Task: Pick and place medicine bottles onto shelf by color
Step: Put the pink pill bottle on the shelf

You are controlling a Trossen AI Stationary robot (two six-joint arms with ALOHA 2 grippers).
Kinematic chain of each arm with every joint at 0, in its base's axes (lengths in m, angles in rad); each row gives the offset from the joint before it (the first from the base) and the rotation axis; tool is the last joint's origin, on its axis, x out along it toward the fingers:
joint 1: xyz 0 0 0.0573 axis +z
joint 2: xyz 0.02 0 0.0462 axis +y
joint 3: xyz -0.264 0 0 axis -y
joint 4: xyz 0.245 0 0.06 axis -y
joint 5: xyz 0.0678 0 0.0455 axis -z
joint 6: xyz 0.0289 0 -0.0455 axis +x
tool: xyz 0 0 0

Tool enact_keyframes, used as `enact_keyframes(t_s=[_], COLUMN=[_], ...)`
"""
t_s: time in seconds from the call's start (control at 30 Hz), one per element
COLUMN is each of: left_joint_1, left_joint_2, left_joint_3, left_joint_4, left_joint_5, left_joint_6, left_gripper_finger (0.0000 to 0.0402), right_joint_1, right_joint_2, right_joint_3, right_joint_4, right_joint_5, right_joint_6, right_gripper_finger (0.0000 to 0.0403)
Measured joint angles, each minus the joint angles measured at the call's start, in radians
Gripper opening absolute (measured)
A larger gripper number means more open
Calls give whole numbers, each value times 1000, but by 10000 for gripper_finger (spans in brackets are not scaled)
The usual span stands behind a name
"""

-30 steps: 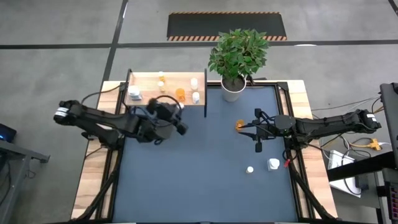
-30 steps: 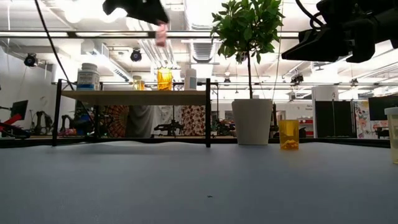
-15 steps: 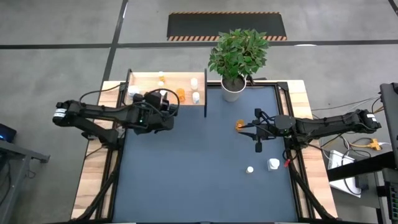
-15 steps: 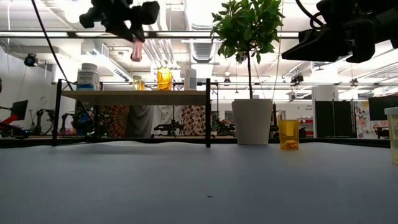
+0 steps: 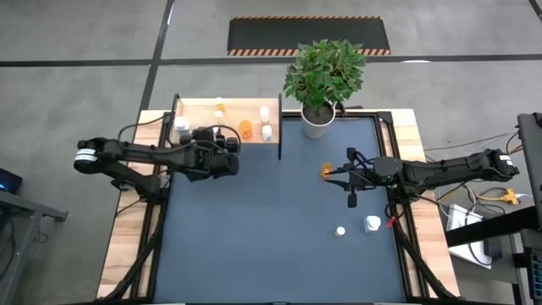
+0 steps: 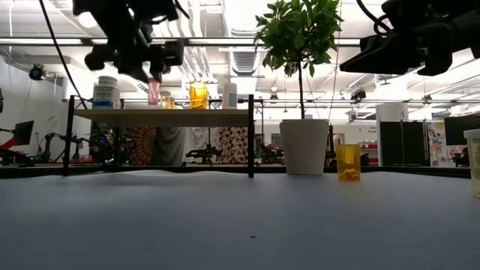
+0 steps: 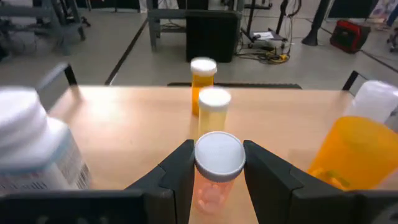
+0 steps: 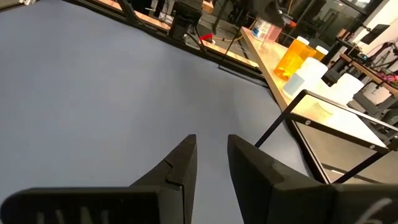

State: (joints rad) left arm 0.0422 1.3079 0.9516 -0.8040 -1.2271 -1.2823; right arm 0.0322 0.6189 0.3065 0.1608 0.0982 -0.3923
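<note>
Your left gripper (image 7: 219, 180) is over the shelf (image 7: 130, 124), its fingers (image 7: 180, 171) clamped on either side of a small pink-tinted bottle (image 7: 217, 162) with a white cap. In the low view that bottle hangs upright between the fingers, its base close to the shelf board or just touching it; I cannot tell which.

Ahead of the fingers stand two amber bottles (image 7: 203, 81) with pale caps, one behind the other. To one side of the fingers sits a large white bottle (image 7: 31, 146) with a printed label; to the other, a wide orange bottle (image 7: 354, 152) with a translucent white one (image 7: 376, 99) behind it. In all, six bottles are already on the shelf and you are delivering a seventh.

Your right gripper (image 8: 211, 155) waits above the bench (image 5: 271, 220) with nothing between its fingers, which stand a narrow gap apart. An orange bottle (image 5: 327, 170) sits just beside it, and two white bottles (image 5: 373, 224) lie further along the bench. By my reckoning those three remain, so you are past halfway.
</note>
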Motion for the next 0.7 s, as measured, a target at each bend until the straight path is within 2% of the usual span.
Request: enact_keyframes(t_s=[0.2,0.7], left_joint_1=[2,4], left_joint_2=[0,0], left_joint_3=[-59,-55], left_joint_4=[94,100], left_joint_5=[-4,-2], left_joint_6=[8,16], left_gripper_finger=[107,107], right_joint_1=[0,0], right_joint_2=[0,0], right_joint_3=[0,0], right_joint_4=[0,0], right_joint_5=[0,0], right_joint_6=[0,-4], right_gripper_finger=[82,82])
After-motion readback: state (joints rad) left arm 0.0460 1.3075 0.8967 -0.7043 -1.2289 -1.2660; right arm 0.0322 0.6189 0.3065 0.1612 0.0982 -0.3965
